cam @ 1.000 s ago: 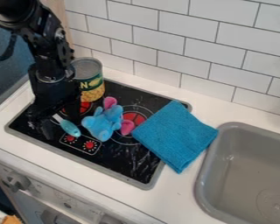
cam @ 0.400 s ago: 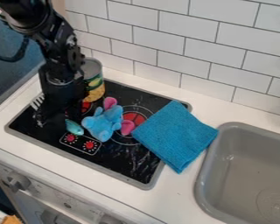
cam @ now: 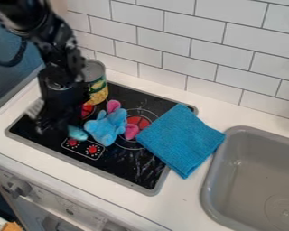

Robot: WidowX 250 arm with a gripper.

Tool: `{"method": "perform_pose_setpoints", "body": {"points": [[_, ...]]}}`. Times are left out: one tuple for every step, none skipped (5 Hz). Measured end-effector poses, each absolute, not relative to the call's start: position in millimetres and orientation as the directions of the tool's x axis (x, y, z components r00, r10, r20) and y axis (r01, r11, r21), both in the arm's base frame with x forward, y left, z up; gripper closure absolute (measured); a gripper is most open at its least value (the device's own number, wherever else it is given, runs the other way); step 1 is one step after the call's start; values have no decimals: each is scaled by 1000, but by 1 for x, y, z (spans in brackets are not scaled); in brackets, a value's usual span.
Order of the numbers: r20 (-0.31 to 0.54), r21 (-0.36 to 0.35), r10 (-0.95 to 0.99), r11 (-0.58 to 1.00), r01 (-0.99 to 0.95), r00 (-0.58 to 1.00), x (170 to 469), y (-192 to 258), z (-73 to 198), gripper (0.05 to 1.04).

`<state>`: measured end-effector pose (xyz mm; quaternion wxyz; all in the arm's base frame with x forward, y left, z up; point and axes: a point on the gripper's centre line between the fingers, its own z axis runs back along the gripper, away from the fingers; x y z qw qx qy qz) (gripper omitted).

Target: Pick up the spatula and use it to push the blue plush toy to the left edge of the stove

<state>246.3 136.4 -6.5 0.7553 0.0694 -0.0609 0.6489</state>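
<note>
Now that the gripper point(cam: 59, 124) has slid a bit right, we see the fork point(cam: 77, 132) at the stove's point(cam: 128, 169) left, its handle by the soft toy point(cam: 107, 127). Maybe they move together, as the gripper is now holding the fork, but we can't tell how open the gripper is.

the black gripper point(cam: 53, 126) is indistinct against the dark stovetop point(cam: 126, 167). the blue-handled utensil point(cam: 77, 132) is blurred, its middle hidden behind the gripper. the arm point(cam: 58, 52) is cut off by the top edge and obscures the left side of the can point(cam: 99, 92). the sink point(cam: 255, 180) runs out of frame right and below. an orange item point(cam: 12, 226), lower left, is cropped, nature undetermined.
</note>
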Motion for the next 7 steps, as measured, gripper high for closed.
{"method": "perform_pose_setpoints", "body": {"points": [[236,-70,966,124,-990,105,251,142,33,781],[224,-150,975,51,-987,16,243,151,66,781],[188,-221,982,48,-974,6,233,134,100,781],[52,-221,993,118,-968,109,219,89,107,781],[-94,-217,973,188,-958,212,209,42,114,781],[-221,-190,933,244,-951,284,207,-6,110,781],[-273,-171,899,304,-937,342,212,-42,97,781]]}}
